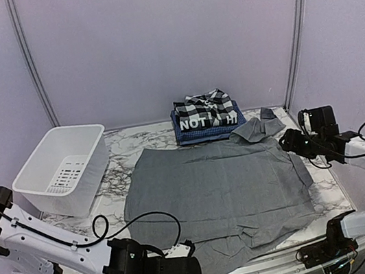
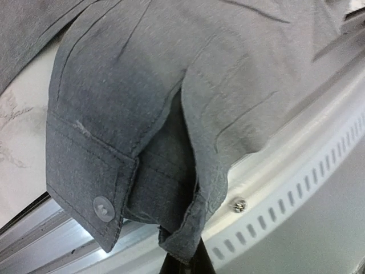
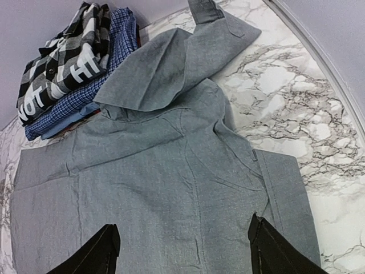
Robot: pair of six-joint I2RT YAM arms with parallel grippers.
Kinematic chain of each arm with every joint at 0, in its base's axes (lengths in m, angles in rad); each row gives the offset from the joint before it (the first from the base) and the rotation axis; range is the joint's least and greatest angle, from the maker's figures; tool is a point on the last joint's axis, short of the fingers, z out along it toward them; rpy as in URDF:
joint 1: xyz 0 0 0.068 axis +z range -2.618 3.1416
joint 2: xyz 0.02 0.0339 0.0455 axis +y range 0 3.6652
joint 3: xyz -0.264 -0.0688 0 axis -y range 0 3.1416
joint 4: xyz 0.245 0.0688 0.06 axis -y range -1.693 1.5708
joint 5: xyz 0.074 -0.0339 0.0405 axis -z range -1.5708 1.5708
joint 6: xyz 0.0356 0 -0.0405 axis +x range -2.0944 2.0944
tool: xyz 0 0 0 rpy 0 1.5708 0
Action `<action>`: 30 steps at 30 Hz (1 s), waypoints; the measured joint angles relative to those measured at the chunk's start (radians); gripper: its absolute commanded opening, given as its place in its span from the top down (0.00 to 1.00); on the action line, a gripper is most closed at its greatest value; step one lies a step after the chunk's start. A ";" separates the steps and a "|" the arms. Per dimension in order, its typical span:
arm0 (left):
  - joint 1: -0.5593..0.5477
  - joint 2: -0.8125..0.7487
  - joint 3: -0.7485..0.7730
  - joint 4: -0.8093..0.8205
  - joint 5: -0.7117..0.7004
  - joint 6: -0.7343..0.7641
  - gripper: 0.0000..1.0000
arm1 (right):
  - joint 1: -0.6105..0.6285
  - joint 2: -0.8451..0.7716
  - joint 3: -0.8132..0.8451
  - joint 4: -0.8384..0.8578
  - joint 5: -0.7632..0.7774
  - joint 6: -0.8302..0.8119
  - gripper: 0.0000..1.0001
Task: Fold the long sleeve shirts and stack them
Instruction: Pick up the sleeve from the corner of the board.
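Note:
The grey collared shirt (image 1: pixel 219 190) lies spread flat in the middle of the marble table, with a sleeve bunched at its far right corner (image 1: pixel 262 126). Its near sleeve hangs over the front edge. My left gripper (image 1: pixel 193 273) is at that front edge, shut on the edge of the buttoned sleeve cuff (image 2: pixel 114 188); the pinch shows low in the left wrist view (image 2: pixel 191 260). My right gripper (image 1: pixel 286 140) is open and empty, its fingers (image 3: pixel 108 251) wide apart just above the shirt's right shoulder (image 3: pixel 188 171). The plaid (image 1: pixel 206 107), black lettered (image 1: pixel 201 121) and blue checked (image 1: pixel 206 132) shirts are folded and stacked at the back.
A white plastic tub (image 1: pixel 62 166) stands at the left of the table. The metal table rail (image 2: pixel 296 177) runs under the hanging cuff. Bare marble (image 3: pixel 296 91) shows to the right of the shirt. Curved frame poles rise behind the table.

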 measured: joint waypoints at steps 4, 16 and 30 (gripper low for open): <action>-0.032 -0.061 0.051 -0.001 -0.005 0.069 1.00 | 0.026 -0.016 0.021 -0.014 0.000 -0.020 0.27; -0.059 -0.241 0.260 0.014 0.075 0.292 1.00 | 0.116 -0.068 0.074 -0.054 -0.014 -0.068 0.26; 0.282 -0.426 0.180 0.058 -0.012 0.245 1.00 | 0.258 -0.092 0.135 -0.092 -0.037 -0.093 0.26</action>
